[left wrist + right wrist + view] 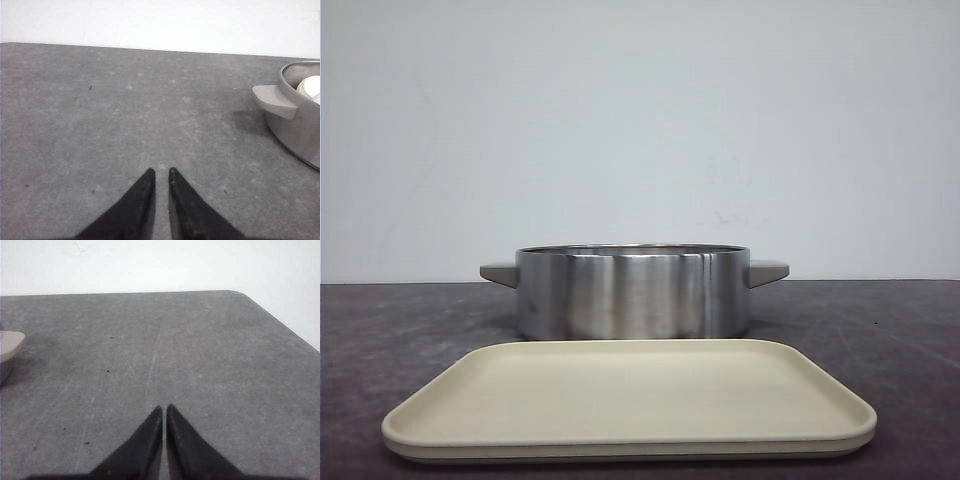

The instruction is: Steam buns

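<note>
A steel pot point(632, 292) with grey side handles stands at mid-table behind a bare beige tray point(630, 400). In the left wrist view the pot's rim and handle point(274, 100) show, with part of a white bun point(310, 88) inside it; its face is hidden. The other buns are out of view. My left gripper point(161, 172) is shut and empty over bare table, to the left of the pot. My right gripper point(164, 409) is shut and empty over bare table, to the right of the pot's handle point(10, 346). Neither gripper shows in the front view.
The dark grey table point(880, 330) ends at a white wall behind. In the right wrist view the table's far rounded corner point(240, 294) and right edge show.
</note>
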Controlling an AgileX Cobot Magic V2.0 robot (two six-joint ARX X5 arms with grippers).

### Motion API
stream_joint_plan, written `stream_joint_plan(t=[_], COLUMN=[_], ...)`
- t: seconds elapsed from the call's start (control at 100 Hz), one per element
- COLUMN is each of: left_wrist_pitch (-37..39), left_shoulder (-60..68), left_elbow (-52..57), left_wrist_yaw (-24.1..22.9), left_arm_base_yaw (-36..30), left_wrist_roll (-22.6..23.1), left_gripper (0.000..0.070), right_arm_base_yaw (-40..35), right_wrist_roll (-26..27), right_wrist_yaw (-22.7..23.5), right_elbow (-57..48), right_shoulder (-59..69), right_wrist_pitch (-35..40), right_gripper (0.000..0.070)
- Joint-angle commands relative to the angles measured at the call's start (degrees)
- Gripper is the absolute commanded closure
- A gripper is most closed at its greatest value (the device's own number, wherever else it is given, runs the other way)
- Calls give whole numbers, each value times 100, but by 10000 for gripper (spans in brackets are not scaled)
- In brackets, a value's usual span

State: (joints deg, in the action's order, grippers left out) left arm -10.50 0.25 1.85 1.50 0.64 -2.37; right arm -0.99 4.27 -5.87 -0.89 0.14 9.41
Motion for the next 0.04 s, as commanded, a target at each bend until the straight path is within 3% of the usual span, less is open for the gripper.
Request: stream_joint_plan(t=[0.0,0.03], left_wrist_pitch=[-26,-26], left_shoulder=[-7,-7], left_elbow=[-103,-103], left_wrist_yaw=[24,24], left_arm_base_yaw=[13,13], left_wrist_roll=[-22,-22], left_gripper=[700,700], right_arm_base_yaw=[11,11], right_wrist_roll=[-22,-22], right_wrist_yaw=[-15,-15], right_elbow=[20,20], right_shoulder=[7,7], right_wrist_pitch=[-37,-37], right_gripper=[692,692])
